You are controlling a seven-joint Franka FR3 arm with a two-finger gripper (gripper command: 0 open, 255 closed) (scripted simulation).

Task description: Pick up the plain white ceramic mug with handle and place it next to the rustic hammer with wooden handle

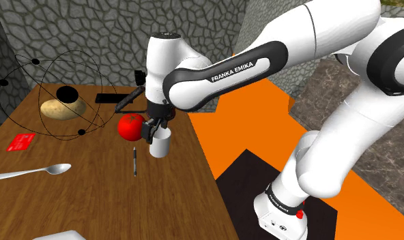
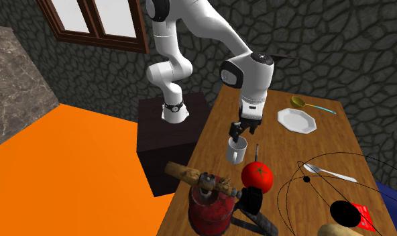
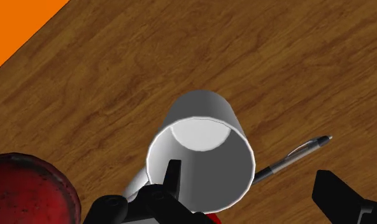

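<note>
In the shoulder view, the table (image 1: 105,204) is brown wood with a streaky grain. The mug (image 1: 160,146), a plain white smooth-walled cylinder, stands upright close to the table's edge on the stand's side. The black gripper (image 1: 155,131) hangs right at its rim. Just beside both sits a glossy, round red tomato (image 1: 132,127). A thin dark pen (image 1: 134,162) lies near the mug, further in from that edge, and a shiny metal spoon (image 1: 30,172) lies well apart, deeper across the surface.

In the second exterior view, the mug stands by the same long edge, above the orange floor. The hammer (image 2: 184,173) has a rough wooden handle and a dark, rusty-looking head. It lies toward the table's near corner, well apart from the mug and touching or just over a dull red round canister (image 2: 210,211) (I cannot tell which).

In the wrist view, the mug's round mouth opens toward the camera, its inside a pale grey. The fingers stand wide apart and grip nothing. One fingertip (image 3: 172,172) sits within the rim, and the other is outside, clear of the wall. The pen lies on the wood grain just past the mug.
</note>
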